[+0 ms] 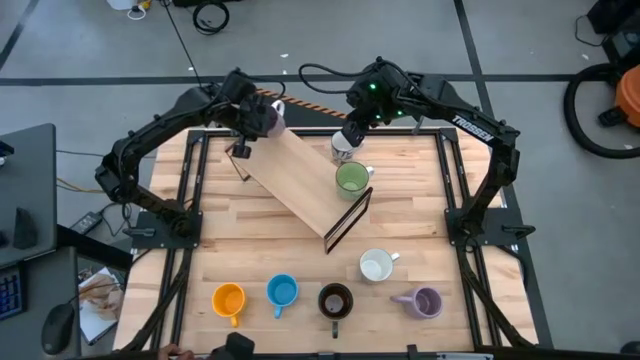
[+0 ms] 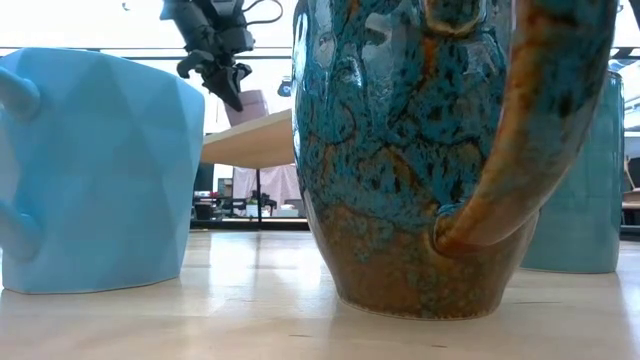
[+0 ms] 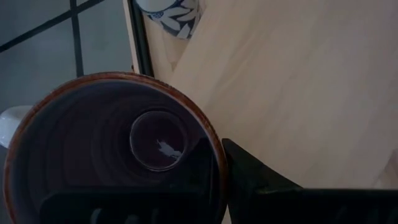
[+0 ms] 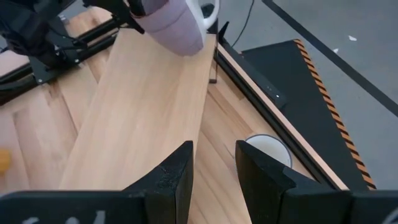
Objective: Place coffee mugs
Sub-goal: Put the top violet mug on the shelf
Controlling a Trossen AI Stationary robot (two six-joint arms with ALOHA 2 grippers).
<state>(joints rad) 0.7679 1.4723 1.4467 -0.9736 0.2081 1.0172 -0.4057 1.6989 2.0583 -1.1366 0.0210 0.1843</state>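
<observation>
My left gripper point(image 1: 258, 117) is shut on a lavender mug point(image 4: 177, 28) over the far left end of the raised wooden shelf point(image 1: 300, 180). On the shelf stands a green mug point(image 1: 352, 178). A white and dark blue patterned mug point(image 1: 343, 148) stands on the table beside the shelf's far edge, and my right gripper point(image 4: 214, 168) hangs part open high above it, touching nothing. Near the table's front edge stand an orange mug point(image 1: 229, 298), a light blue mug point(image 1: 282, 292), a dark brown mug point(image 1: 335, 300), a white mug point(image 1: 376, 265) and a second lavender mug point(image 1: 425, 301). My left gripper holds the lavender mug by its rim wall point(image 3: 217, 163), one finger inside the mug and one finger point(image 3: 261, 183) outside. The fingers slant down from the table's left. The mug is tilted over the shelf's end; whether its base touches the board I cannot tell.
The shelf stands on dark end frames point(image 1: 350, 220) and runs aslant across the table's middle. Dark rails point(image 1: 445, 180) line the table's sides. In the low view the dark brown mug point(image 2: 430, 150) and the light blue mug point(image 2: 90, 170) block most of the sight.
</observation>
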